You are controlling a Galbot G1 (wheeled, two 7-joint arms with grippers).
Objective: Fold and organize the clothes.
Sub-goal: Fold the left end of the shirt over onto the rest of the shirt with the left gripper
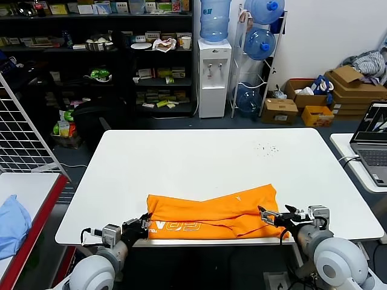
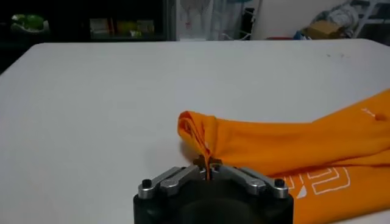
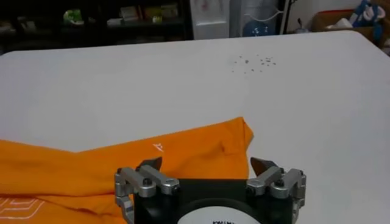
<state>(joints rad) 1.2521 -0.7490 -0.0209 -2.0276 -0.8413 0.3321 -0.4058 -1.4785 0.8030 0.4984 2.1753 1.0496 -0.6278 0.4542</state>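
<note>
Item: orange T-shirt (image 1: 211, 214), part-folded in a long band at the near edge of the white counter (image 1: 205, 160).
Left gripper (image 2: 208, 165) has its jaws pinched on the left end; right gripper (image 1: 273, 215) hangs over the right end, jaws spread. Risks: a thin pinch may slip; lifting one end alone could skew the fold or drag it off the edge.

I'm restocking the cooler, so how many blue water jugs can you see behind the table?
4: one water jug sits on the white dispenser; three stand in the wire rack beside it: top, middle, bottom. Others may be hidden.
</note>
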